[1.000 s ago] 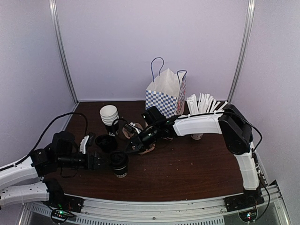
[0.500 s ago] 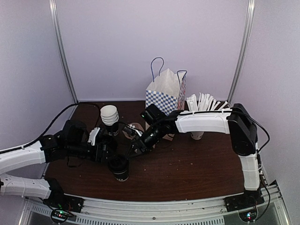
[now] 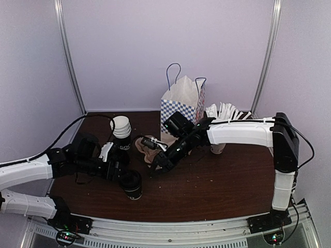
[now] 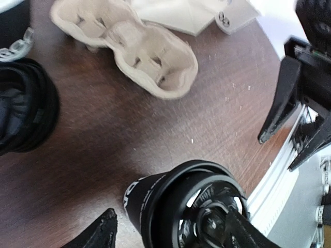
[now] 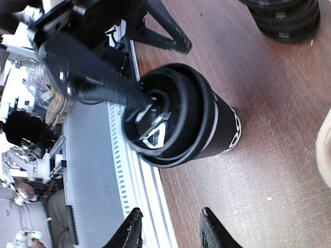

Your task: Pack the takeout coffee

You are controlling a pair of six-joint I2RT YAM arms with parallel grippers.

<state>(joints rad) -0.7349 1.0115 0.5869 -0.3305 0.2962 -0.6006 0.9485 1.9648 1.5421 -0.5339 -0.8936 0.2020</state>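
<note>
Two white-shelled arms (image 3: 243, 133) with black joints, trailing black cables.

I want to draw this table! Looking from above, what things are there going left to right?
Left gripper → coffee cup → cardboard carrier → checkered bag → white sticks.

Lab test booth, aluminium frame (image 3: 68, 57)

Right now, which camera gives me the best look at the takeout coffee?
The right wrist view: the takeout coffee shows lid and side, though a gripper finger partly covers the lid. The left wrist view cuts it off at the bottom edge; the top external view shows it small and dark.
</note>
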